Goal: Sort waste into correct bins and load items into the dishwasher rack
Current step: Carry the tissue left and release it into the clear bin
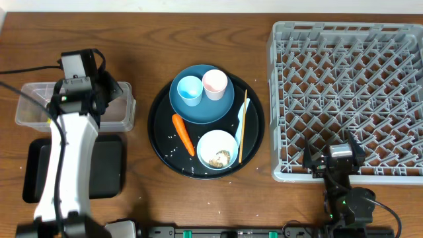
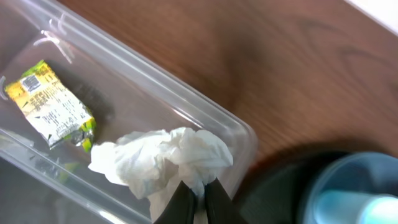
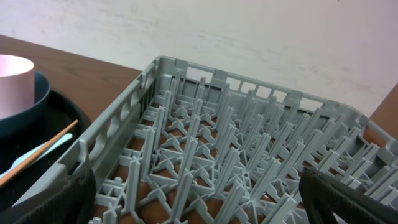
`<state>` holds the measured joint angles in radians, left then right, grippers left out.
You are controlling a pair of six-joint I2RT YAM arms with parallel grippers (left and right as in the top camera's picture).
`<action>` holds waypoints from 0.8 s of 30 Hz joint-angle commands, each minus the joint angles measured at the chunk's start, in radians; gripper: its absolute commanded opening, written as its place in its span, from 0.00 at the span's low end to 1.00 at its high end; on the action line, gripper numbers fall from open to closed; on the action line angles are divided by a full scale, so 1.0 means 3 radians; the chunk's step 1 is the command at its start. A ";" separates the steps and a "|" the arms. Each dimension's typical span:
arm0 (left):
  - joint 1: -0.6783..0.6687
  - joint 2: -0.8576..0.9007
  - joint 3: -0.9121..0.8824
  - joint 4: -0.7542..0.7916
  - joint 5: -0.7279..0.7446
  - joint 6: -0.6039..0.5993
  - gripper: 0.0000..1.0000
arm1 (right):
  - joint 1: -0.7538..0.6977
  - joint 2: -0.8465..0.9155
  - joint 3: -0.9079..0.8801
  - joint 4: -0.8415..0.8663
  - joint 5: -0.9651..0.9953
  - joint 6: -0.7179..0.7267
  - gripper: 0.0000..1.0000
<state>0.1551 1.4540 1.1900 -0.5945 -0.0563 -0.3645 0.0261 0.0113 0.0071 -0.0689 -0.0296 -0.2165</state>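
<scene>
The left hand (image 2: 200,198) is closed tight on a crumpled white tissue (image 2: 165,162) at one end of the clear tub (image 2: 205,118), where a yellow-green wrapper (image 2: 53,106) already lies. Across the counter, the right hand (image 1: 334,158) hangs wide open and empty at the near edge of the grey dishwasher rack (image 1: 344,92). Between them, the round black tray (image 1: 158,132) carries an orange carrot (image 1: 183,134), a white bowl (image 1: 217,144) of food scraps (image 1: 220,158), a chopstick (image 1: 242,125), and a blue plate (image 1: 198,111) bearing the light-blue cup (image 1: 190,90) and pink cup (image 1: 215,84). The shallow black tray (image 1: 109,168) sits just in front of the tub.
</scene>
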 commanded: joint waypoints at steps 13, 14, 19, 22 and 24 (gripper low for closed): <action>0.0367 0.0371 0.0050 0.0472 0.0631 0.0128 0.61 | -0.0020 -0.0015 -0.0005 -0.0011 0.0009 -0.0018 0.99; 0.0366 0.0308 0.0050 0.0491 0.0717 0.0127 0.61 | -0.0020 -0.0015 -0.0005 -0.0011 0.0009 -0.0018 0.99; 0.0280 -0.0108 0.0050 0.0367 0.0827 0.0090 0.60 | -0.0020 -0.0015 -0.0005 -0.0011 0.0009 -0.0018 0.99; 0.0184 -0.0348 0.0050 0.0061 0.0827 0.0081 0.59 | -0.0020 -0.0015 -0.0005 -0.0011 0.0009 -0.0018 0.99; 0.0098 -0.0482 0.0048 -0.0228 0.0827 -0.0031 0.59 | -0.0020 -0.0015 -0.0005 -0.0011 0.0009 -0.0018 0.99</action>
<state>0.2146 1.3521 1.1904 -0.6014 0.1680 -0.3458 0.0261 0.0113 0.0071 -0.0685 -0.0296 -0.2165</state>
